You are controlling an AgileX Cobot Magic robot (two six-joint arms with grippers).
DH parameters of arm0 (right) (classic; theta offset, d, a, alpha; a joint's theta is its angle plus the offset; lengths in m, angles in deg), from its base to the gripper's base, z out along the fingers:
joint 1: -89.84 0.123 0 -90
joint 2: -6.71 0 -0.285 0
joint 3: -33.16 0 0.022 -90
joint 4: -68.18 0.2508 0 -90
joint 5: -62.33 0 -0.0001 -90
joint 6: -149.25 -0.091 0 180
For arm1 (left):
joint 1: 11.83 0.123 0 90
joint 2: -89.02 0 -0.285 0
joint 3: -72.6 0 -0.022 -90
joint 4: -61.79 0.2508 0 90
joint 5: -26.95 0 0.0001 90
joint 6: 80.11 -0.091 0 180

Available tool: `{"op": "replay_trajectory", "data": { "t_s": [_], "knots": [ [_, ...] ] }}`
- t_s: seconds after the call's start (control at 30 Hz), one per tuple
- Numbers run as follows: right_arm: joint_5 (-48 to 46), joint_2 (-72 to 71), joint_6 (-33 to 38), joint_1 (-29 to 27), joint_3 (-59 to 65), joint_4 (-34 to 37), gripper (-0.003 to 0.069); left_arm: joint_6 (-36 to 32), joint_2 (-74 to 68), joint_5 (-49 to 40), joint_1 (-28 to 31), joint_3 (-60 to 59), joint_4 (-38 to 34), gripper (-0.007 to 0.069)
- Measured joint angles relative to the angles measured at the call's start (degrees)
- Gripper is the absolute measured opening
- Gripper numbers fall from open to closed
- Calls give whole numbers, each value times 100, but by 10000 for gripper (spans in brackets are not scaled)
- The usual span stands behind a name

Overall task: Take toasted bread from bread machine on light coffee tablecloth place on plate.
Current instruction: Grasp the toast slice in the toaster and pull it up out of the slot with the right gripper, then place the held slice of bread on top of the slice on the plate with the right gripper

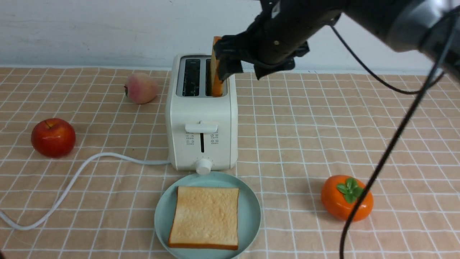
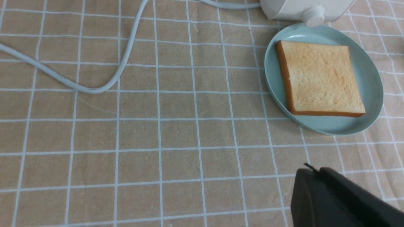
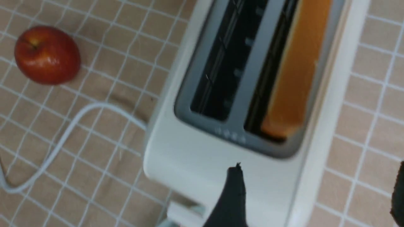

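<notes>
— Orange-crusted toasted bread (image 1: 216, 77) stands in the bread machine (image 1: 202, 122), upper centre; another slice (image 1: 205, 216) lies on the plate (image 1: 252, 216), lower centre.
— Right gripper (image 1: 246, 66), open beside it. Probably light, crumbly: pinch its faces gently.

The light coffee tablecloth (image 1: 305, 126) reads as woven cloth, matt and faintly creased. The bread machine (image 1: 201, 118) is smooth cream plastic with a soft sheen, and grey matt trim rings its slots. The flat slice (image 1: 205, 216) shows a dry, porous, rough face, while the slotted slice (image 1: 216, 81) shows a smoother orange crust. The plate (image 1: 250, 216) looks smooth and semi-matt. The apple (image 1: 53, 137) and persimmon (image 1: 337, 201) gleam glossy — the peach (image 1: 141, 88) is dull and velvety, the cord (image 1: 72, 181) smooth.
</notes>
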Motion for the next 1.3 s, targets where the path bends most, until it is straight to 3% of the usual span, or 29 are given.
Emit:
{"op": "replay_trajectory", "data": {
  "t_s": [0.17,0.27,0.33,0.37,0.4,0.43,0.57,0.8,0.93,1.07,1.13,1.3],
  "knots": [
    [440,613,-77,0,-649,75,589,247,193,-166,0,-259,17,-14],
    [717,885,-257,0,-737,-109,490,351,212,-247,0,-306,17,-14],
    [820,1001,-411,0,-737,-216,282,373,212,-222,0,-318,24,-14],
    [825,1001,-411,0,-737,-216,244,372,212,-216,0,-318,24,-14],
    [825,956,-412,0,-737,-222,120,385,212,-173,0,-318,24,-14],
    [812,909,-404,0,-737,-224,93,386,212,-135,0,-318,24,-14],
    [430,460,-196,0,-815,-416,113,390,212,-44,0,-318,24,-14],
    [-1377,-1475,421,0,-1007,-907,113,392,212,266,0,-357,35,-14],
    [-1479,-2074,559,0,-753,-861,113,392,212,552,0,-362,40,-14],
    [-1493,-2527,583,0,135,-349,113,396,212,655,0,-362,40,-14],
    [-1504,-2771,725,0,1139,279,113,403,212,660,0,-362,35,-14],
    [-1416,-2712,1956,0,3213,1871,113,409,212,647,0,-362,29,-14]
  ]
}}
